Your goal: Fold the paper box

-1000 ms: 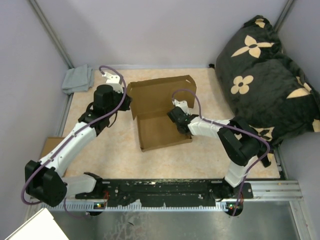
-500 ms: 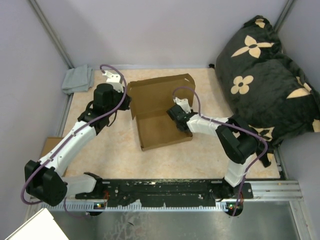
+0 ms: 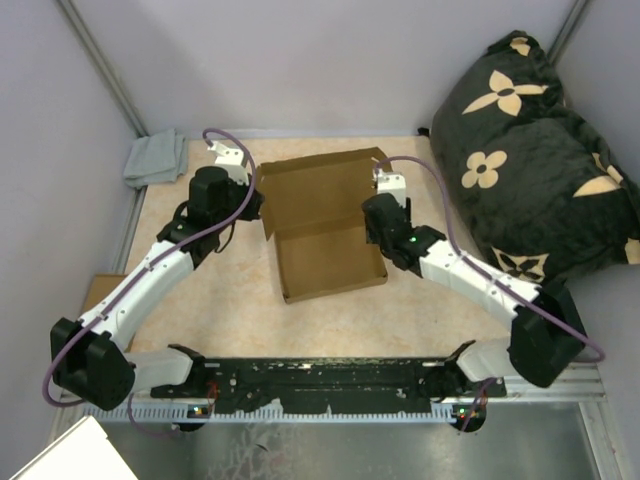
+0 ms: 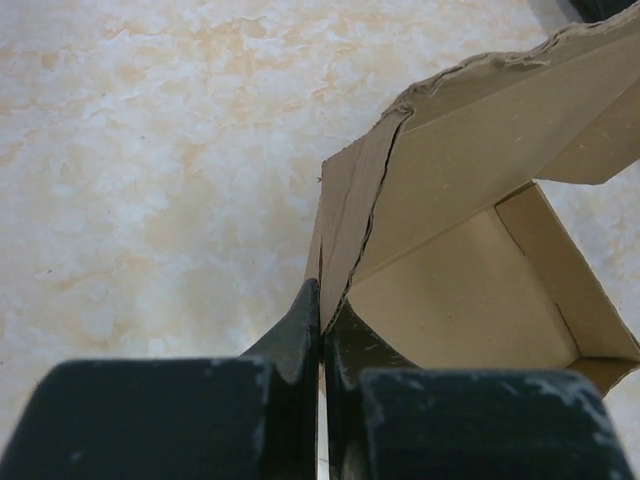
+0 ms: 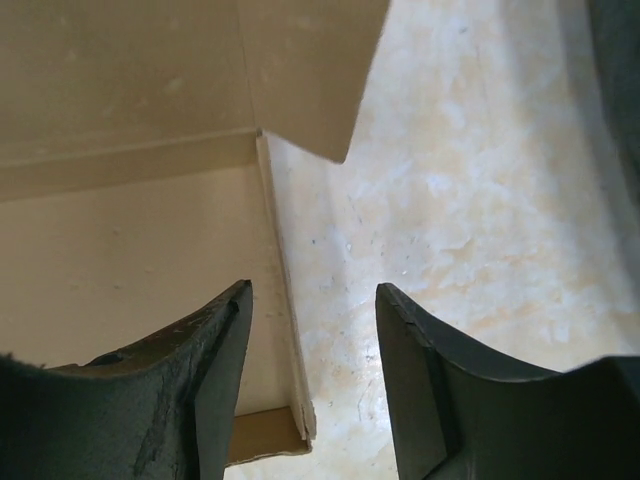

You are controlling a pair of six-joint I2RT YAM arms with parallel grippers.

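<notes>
Left wrist view: left gripper (image 4: 322,300) fingers pinch the side flap of the plain brown cardboard paper box (image 4: 470,290); right wrist view: right gripper (image 5: 312,300) fingers stand apart, box wall between them, ungripped.

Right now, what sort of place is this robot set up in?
Probably an enclosed robot test cell: plain grey walls around a marbled tabletop, the left arm and right arm bolted to one metal rail, and practice props such as the paper box and a flowered cushion.
</notes>
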